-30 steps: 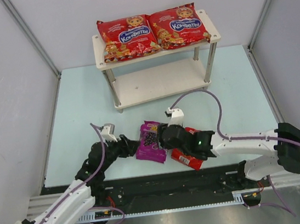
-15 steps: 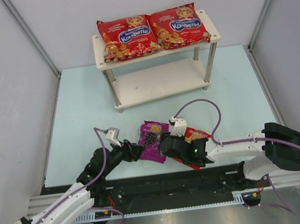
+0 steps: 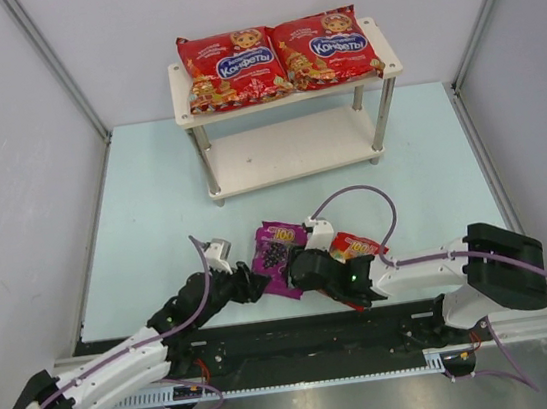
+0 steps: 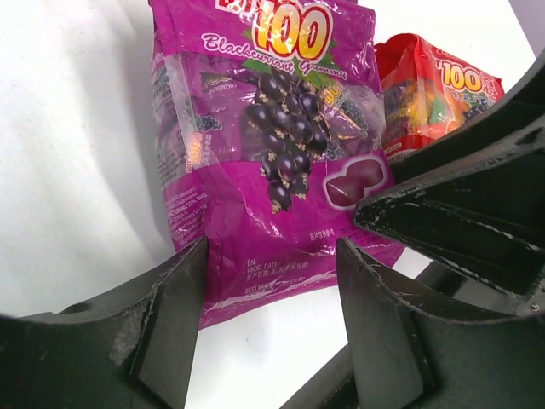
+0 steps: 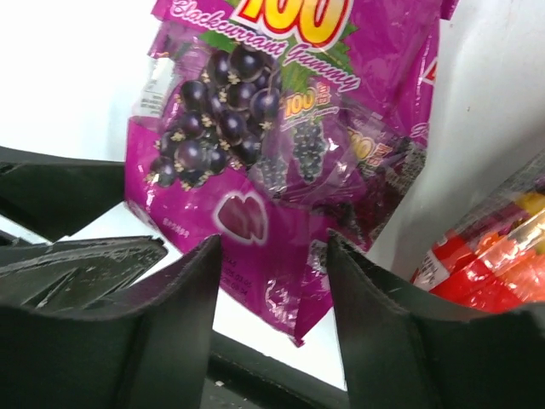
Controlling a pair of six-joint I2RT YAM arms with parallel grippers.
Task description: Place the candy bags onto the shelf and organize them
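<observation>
Two large red candy bags (image 3: 233, 68) (image 3: 326, 48) lie side by side on the top board of the shelf (image 3: 294, 148). The small purple bag (image 3: 277, 254) lies flat on the table near the front edge; it fills the left wrist view (image 4: 264, 145) and the right wrist view (image 5: 272, 145). The small red gummy bag (image 3: 358, 248) lies just right of it, partly under the right arm. My left gripper (image 3: 259, 280) is open at the purple bag's near left corner. My right gripper (image 3: 296, 267) is open at its near right edge. Neither holds anything.
The shelf's lower board (image 3: 292, 152) is bare. Grey walls (image 3: 7, 169) close the table on the left, back and right. The black rail (image 3: 301, 337) runs along the table's front edge just on the near side of both grippers.
Both arms have drawn back toward the front edge and lowered. The right gripper has closed a little at the purple bag, which now lies flat. The red gummy bag shows more.
</observation>
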